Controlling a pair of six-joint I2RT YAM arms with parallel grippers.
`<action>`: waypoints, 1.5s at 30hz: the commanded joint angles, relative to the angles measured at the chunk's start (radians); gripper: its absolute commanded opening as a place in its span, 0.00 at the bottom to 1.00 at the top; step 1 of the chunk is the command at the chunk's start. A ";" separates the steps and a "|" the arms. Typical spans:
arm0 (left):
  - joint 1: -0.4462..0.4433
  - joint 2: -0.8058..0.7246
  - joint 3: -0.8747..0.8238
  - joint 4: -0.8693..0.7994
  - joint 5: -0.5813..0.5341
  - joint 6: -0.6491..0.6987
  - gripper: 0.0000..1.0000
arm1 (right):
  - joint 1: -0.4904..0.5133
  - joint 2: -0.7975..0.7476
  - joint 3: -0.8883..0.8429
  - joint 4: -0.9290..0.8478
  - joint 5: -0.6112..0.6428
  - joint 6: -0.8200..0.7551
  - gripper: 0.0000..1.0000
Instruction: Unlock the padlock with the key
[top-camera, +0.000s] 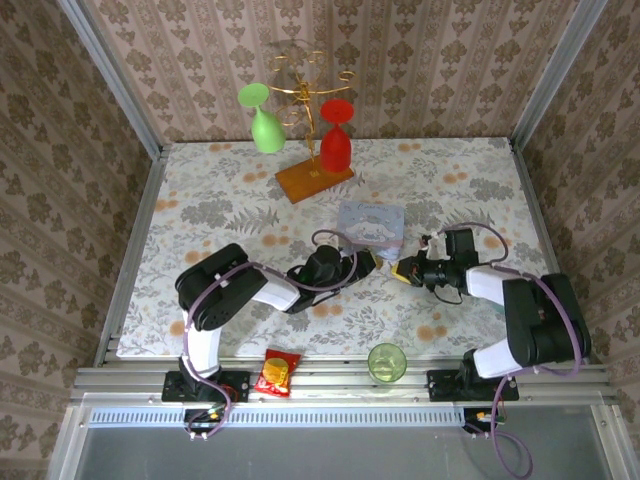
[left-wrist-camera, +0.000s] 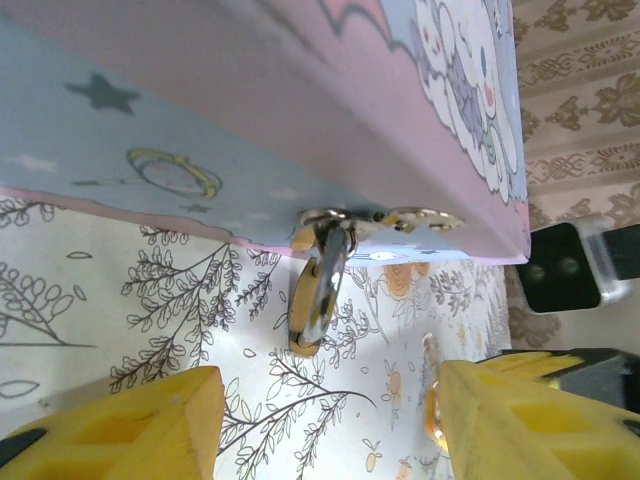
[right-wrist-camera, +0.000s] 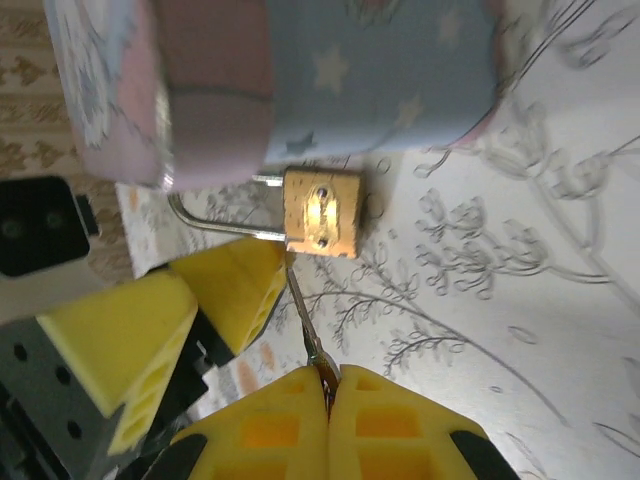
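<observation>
Brass-gold padlock (right-wrist-camera: 322, 212): likely light, stiff, slick; hold flat sides. Thin silvery key (right-wrist-camera: 305, 320) at six o'clock, clamped in right gripper (right-wrist-camera: 328, 378); left gripper (left-wrist-camera: 325, 392) agape.

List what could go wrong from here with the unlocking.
The right end effector grips the thin key by its very end, so it may twist or slip. The key tip meets the padlock near its shackle. With the left end effector open, the padlock, hanging from the tin, may swing away.

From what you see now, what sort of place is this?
Likely a staged robot test booth, not a home: wallpapered walls in metal framing box in a flowered table, with two robot arms bolted at its edge.
</observation>
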 joint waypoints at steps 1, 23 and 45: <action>-0.044 0.006 -0.005 -0.081 -0.130 0.013 0.60 | -0.007 -0.080 0.026 -0.164 0.165 -0.064 0.00; -0.177 0.161 0.254 -0.344 -0.525 0.007 0.56 | -0.049 -0.323 -0.081 -0.168 0.209 -0.085 0.00; -0.149 0.205 0.261 -0.253 -0.479 0.138 0.10 | -0.056 -0.305 -0.101 -0.125 0.130 -0.040 0.00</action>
